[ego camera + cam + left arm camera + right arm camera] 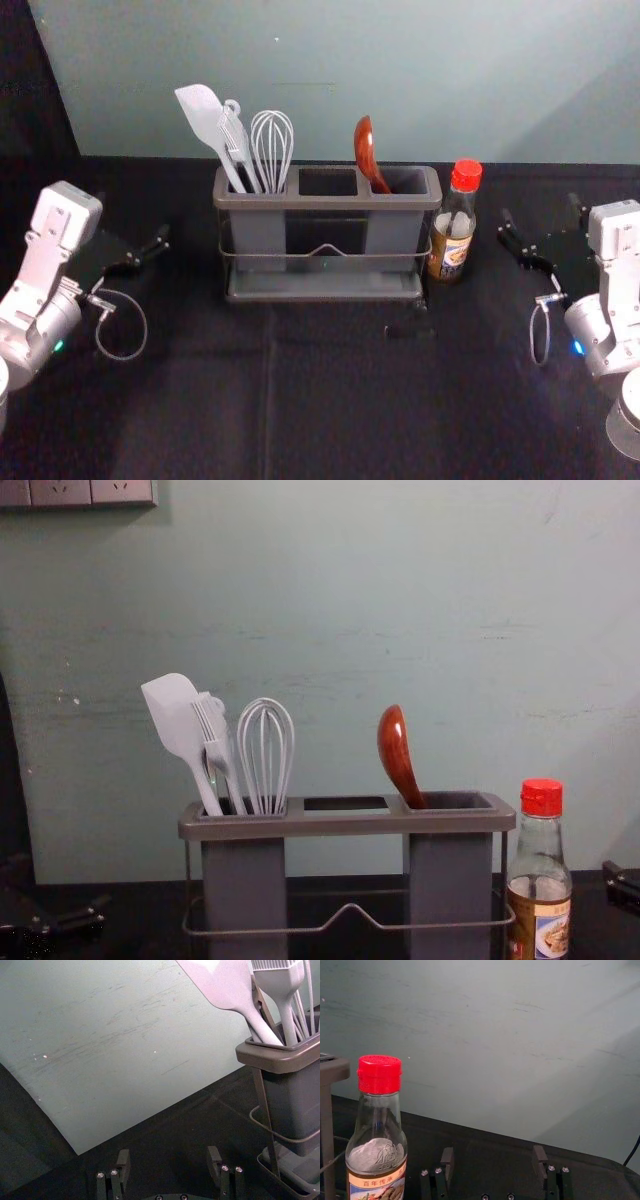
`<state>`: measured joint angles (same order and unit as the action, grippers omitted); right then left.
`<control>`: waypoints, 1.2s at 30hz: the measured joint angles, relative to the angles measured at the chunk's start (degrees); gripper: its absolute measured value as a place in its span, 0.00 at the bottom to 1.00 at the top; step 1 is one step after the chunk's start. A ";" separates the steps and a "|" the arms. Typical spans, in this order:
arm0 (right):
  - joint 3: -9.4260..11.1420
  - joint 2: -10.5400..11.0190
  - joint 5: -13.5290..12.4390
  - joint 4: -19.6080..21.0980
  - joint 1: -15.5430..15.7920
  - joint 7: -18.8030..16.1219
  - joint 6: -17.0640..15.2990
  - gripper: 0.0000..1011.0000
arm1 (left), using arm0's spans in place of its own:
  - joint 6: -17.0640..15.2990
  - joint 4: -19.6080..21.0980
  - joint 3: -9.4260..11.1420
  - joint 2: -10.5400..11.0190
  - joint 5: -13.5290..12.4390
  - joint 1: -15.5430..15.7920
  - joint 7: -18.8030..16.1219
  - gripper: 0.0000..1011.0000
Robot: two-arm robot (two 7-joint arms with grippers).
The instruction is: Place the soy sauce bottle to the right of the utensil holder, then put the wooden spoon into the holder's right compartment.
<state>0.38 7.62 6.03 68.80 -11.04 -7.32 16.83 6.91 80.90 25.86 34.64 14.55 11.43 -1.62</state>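
Observation:
The utensil holder (320, 285) stands at the middle of the table. In its right compartment leans the wooden spoon (367, 150), bowl up; the chest view also shows the spoon (396, 750) there. Upright just right of the holder is the soy sauce bottle (455, 225) with its red cap. My right gripper (540, 225) is to the right of the bottle, holding nothing; in its wrist view the right gripper (493, 1162) is open. Left of the holder, my left gripper (135, 255) is apart from it; the left wrist view has the left gripper (168, 1162) open and empty.
A white spatula (205, 120), a brush (217, 740) and a whisk (272, 145) stand in the holder's left compartment. Behind the dark table (330, 400) rises a pale wall (400, 80).

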 joint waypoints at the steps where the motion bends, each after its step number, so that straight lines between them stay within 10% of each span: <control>1: 0.01 -0.01 0.00 0.01 0.00 -0.01 0.00 0.99 | 0.00 0.00 0.00 0.00 0.00 0.00 0.00 0.99; 36: 0.19 -0.06 0.01 0.15 0.01 -0.13 0.00 0.99 | 0.00 0.00 0.00 0.00 0.00 0.00 0.00 0.99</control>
<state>0.57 7.55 6.04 68.96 -11.04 -7.45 16.83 6.91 80.90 25.86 34.64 14.55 11.43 -1.62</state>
